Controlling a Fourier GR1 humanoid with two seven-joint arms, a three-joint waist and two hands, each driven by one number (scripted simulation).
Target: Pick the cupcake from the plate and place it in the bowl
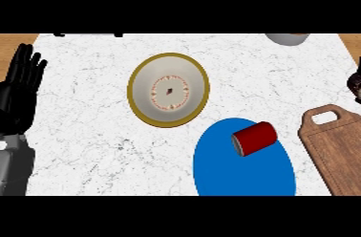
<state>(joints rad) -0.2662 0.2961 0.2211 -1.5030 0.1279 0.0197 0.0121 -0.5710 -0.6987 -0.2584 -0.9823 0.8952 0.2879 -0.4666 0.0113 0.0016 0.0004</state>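
In the head view — the only one you have — the left hand (21, 88) stands at the left edge with its fingers straight and together, pointing up; it is resting and holds nothing. Well off to that hand's right, past a stretch of bare marbled counter (84, 155), lies the bowl (168, 89), gold-rimmed with a patterned inside, and nothing sits in it. Further right again and nearer to you is the blue plate (243, 176). On its far part lies a red cup-shaped thing (254, 138), tipped on its side with its pale rim turned toward the left hand; that is the only thing on the plate, so take it for the cupcake, though it shows no frosting you can make out. At the right edge you see only a dark sliver of the right hand (355, 82), level with the bowl and just beyond the wooden cutting board (337, 147); whether its fingers are spread or curled cannot be told. A grey dish (288, 38) peeks in at the top. As things lie, nothing of the task is done — approach, grasp, lift, carry and release into the bowl are all left.
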